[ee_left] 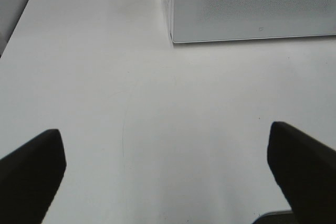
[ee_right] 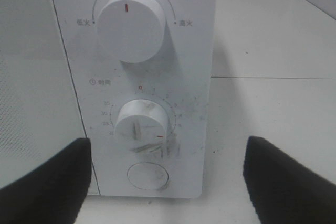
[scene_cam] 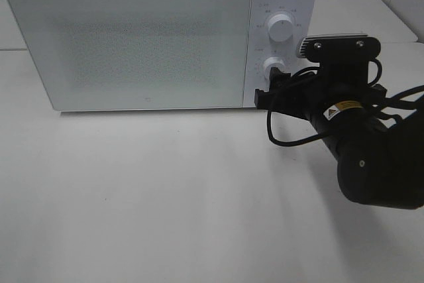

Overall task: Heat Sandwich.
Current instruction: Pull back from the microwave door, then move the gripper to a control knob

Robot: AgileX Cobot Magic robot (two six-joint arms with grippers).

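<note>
The sandwich is out of view. A white microwave (scene_cam: 146, 38) stands at the back of the table with its door closed. My right gripper (scene_cam: 271, 84) hovers open just in front of the control panel, level with the lower timer knob (scene_cam: 273, 66). In the right wrist view the timer knob (ee_right: 142, 124) and a round button (ee_right: 148, 176) lie between the spread fingers of my right gripper (ee_right: 168, 182), which hold nothing. My left gripper (ee_left: 167, 177) is open and empty over bare tabletop, with the microwave's front corner (ee_left: 173, 35) ahead of it.
The upper power knob (scene_cam: 281, 30) sits above the timer knob on the panel. The right arm's black body and cables (scene_cam: 371, 150) fill the right side of the exterior high view. A white table (scene_cam: 165, 197) spreads in front of the microwave.
</note>
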